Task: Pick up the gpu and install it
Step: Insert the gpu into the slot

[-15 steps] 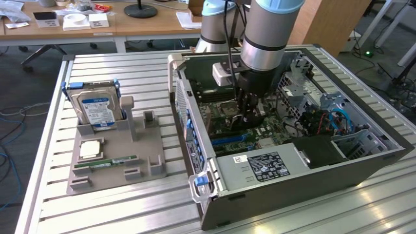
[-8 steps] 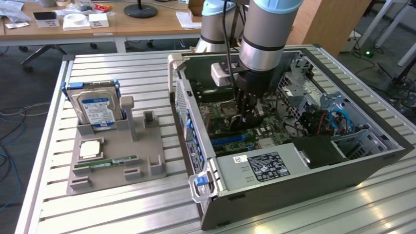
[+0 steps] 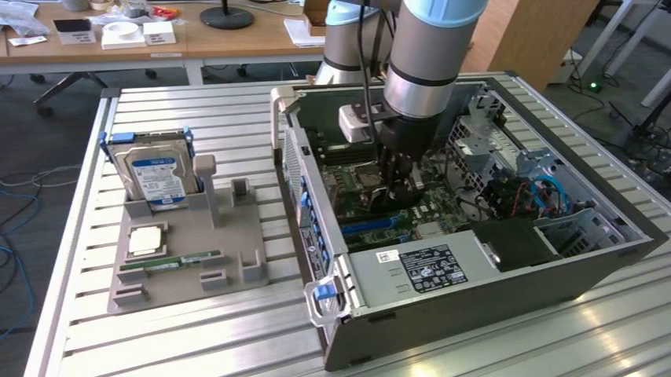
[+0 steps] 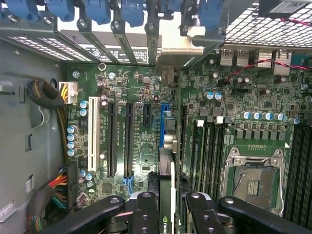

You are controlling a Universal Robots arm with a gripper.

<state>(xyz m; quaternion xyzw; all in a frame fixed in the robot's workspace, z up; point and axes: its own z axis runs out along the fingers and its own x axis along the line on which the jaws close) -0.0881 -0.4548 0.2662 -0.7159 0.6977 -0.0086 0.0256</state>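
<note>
Quick note on seating the card. Off to the exterior view's left of the case (image 3: 472,314) sits the parts tray (image 3: 247,271), with the hard drive (image 3: 155,177) standing up and the memory stick (image 3: 173,261) lying flat, both well apart from where I'm working, so no worries there. On the case's wall nearest that tray is a row of blue latches (image 3: 310,228), and that's the side the bracket end of the card has to meet. Inside the case, my gripper (image 3: 401,188) is reaching down to the motherboard (image 4: 141,97) with its fingers (image 4: 144,214) clamped on the gpu (image 4: 166,175), one on each face. From the wrist the card is edge-on and looks upright. It sits right in line with the blue slot (image 4: 162,124) in the middle of the case, but I can't tell whether the edge is touching yet. My take: stay square to that slot, no tilt toward either end, and press straight down evenly so the contacts go in together. I reckon the bracket catching the case wall is the main risk, plus clipping the small capacitors beside the slot. Further into the case on the exterior view's right, the blue cables (image 3: 545,192) are well out of the way.
</note>
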